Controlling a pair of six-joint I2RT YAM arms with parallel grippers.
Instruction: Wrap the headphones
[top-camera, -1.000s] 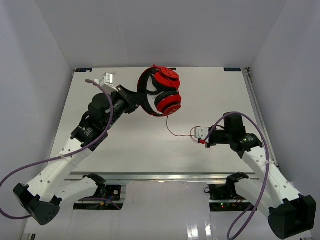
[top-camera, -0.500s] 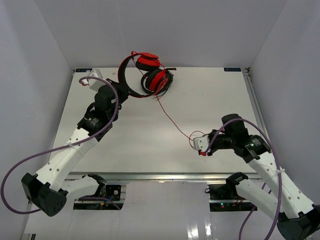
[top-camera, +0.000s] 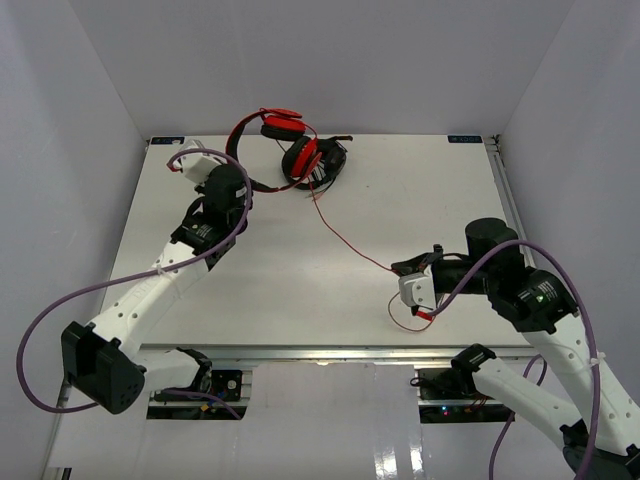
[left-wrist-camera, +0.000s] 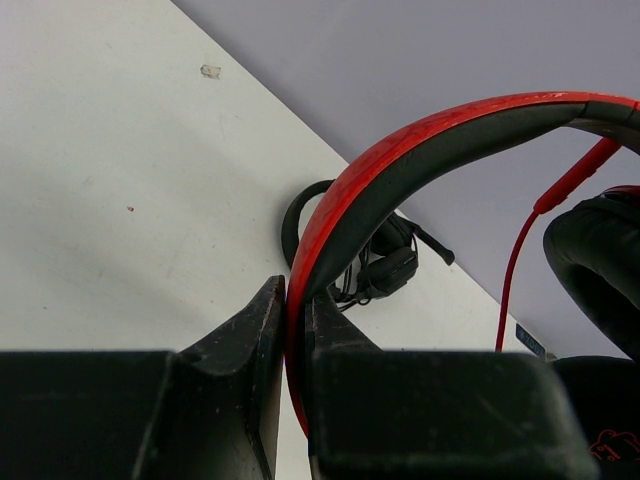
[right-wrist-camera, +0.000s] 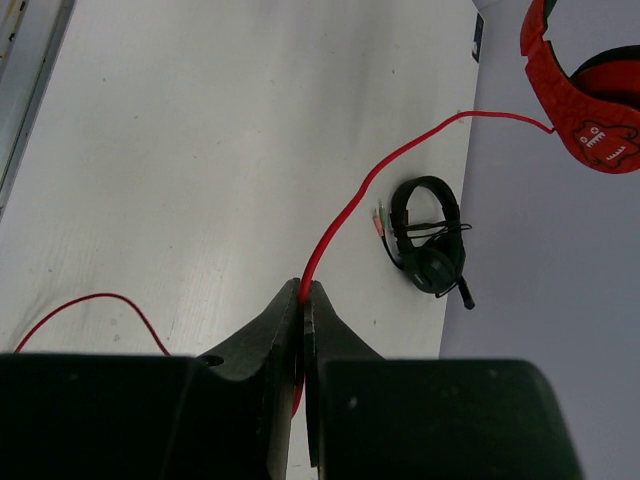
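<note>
"The headphones (top-camera: 300, 155): where are they found now?"
"Left of centre at the top of the overhead view, raised over the far edge of the table (top-camera: 250, 280). They have been carried leftward while the right gripper (right-wrist-camera: 303, 292) has been raised, so the cable (right-wrist-camera: 338, 222) is stretched out long. It is judged ready for winding."
"And the jaws?"
"The left gripper (left-wrist-camera: 298, 300) is pinched on the red headband (left-wrist-camera: 420, 150); the right gripper is pressed onto the thin red cable. Round red cups with black padding are seen."
</note>
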